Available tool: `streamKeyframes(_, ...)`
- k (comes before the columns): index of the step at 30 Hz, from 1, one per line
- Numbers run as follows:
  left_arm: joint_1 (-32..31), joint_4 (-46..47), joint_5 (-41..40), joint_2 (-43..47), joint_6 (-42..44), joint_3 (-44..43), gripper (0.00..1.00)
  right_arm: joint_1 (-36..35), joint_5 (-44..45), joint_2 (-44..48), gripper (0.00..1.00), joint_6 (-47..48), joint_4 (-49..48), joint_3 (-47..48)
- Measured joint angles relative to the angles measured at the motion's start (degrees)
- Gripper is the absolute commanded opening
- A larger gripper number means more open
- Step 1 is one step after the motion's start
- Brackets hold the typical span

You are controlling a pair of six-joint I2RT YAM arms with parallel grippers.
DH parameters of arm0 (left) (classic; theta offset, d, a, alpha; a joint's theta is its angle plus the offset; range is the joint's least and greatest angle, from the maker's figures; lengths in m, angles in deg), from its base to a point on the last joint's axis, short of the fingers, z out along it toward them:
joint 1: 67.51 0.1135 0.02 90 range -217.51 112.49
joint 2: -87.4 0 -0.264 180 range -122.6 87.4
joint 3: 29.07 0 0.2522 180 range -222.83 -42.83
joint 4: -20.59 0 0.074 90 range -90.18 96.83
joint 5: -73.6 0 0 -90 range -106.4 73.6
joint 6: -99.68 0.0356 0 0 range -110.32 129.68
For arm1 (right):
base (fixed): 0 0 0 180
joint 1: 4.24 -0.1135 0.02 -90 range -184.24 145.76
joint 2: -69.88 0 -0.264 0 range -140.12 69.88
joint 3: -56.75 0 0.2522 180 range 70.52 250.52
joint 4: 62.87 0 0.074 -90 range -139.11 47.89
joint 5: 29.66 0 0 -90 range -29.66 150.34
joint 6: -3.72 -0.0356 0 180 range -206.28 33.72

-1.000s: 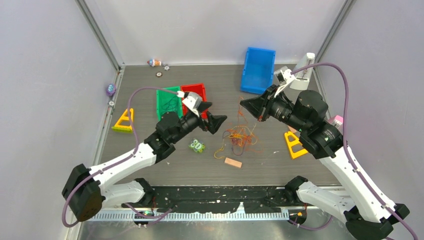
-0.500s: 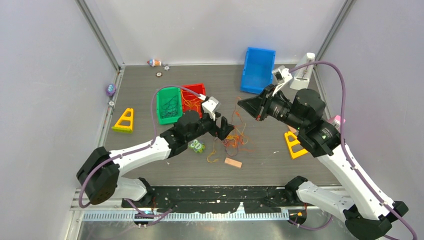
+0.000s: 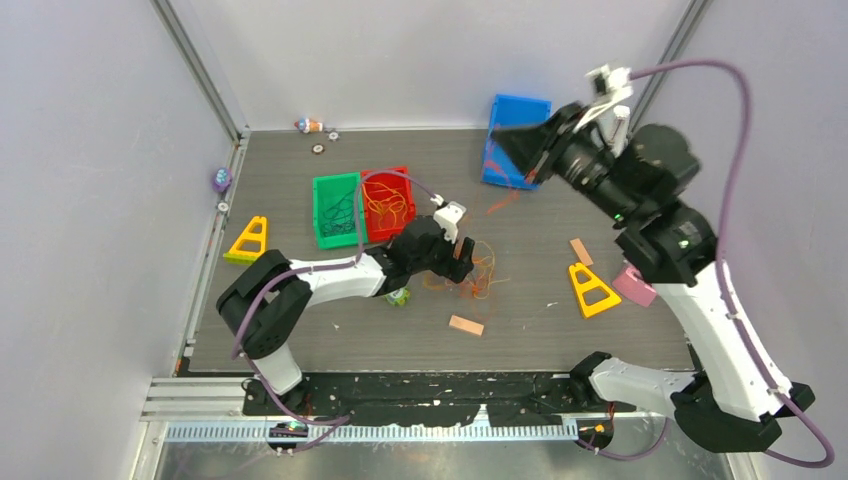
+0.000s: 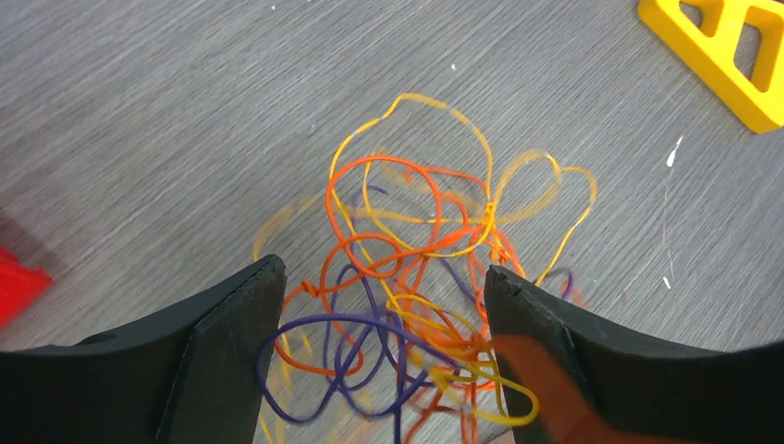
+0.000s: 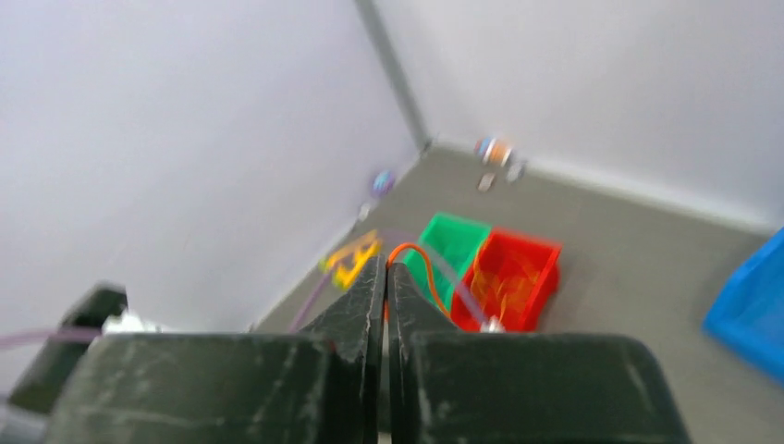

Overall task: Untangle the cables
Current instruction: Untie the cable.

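From above, thin orange, yellow and purple wire cables (image 3: 482, 272) lie tangled on the grey wood-grain table (image 3: 300, 170), touching the black left gripper (image 3: 464, 256). The black right gripper (image 3: 503, 135) hangs raised beside a blue plastic bin (image 3: 520, 125).

The left wrist camera shows the fingers (image 4: 231, 351) spread wide, straddling the tangle.

The right wrist camera shows the fingers (image 5: 356, 305) pressed together, pinching one orange strand (image 5: 413, 252).

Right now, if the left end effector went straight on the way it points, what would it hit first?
The left end effector would likely meet the cable tangle first, lying between its open fingers, then the table. Depth is unclear.
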Motion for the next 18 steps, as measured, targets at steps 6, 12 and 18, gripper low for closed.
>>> streamKeyframes(6, 0.07, -3.67, -2.25, -0.04, -1.38, -0.66, 0.43, 0.35, 10.12, -6.14, 0.05, 5.6, 3.74, 24.35)
streamKeyframes(12, 0.22, -4.92, -3.08, -0.04, -2.1, -0.96, 0.19, 0.81, 16.68, -7.52, 0.05, 9.18, 4.37, 31.82)
streamKeyframes(18, 0.42, -10.1, -4.07, -1.62, -2.12, -4.35, 0.18, 2.12, 25.2, -9.62, 0.05, 11.34, 3.8, 28.98)
